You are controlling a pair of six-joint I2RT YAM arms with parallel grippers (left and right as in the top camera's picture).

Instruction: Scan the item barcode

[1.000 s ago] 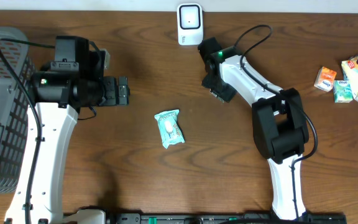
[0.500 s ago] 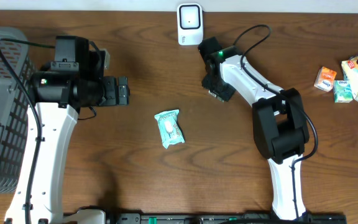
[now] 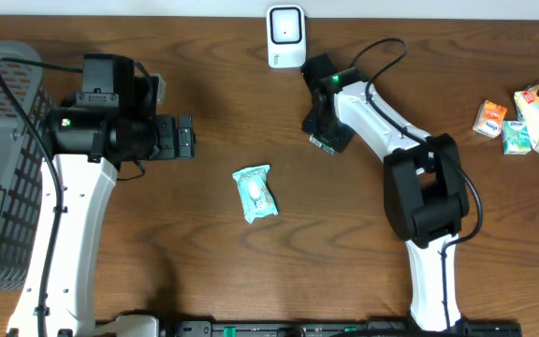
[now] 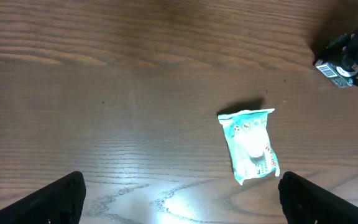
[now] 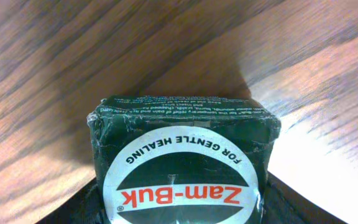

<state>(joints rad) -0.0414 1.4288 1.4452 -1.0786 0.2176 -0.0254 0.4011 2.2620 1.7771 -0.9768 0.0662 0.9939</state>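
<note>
Dark green Zam-Buk cardboard box (image 5: 182,155) clamped in R gripper (image 3: 324,134) nr white scanner (image 3: 285,37), L gripper (image 4: 182,199) wide open, empty, teal sachet (image 3: 254,194) on wood table (image 3: 204,271)

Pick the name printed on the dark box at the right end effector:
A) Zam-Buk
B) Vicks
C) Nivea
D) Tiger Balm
A: the right wrist view shows "Zam-Buk" in red letters on the round white label of the box.
</note>
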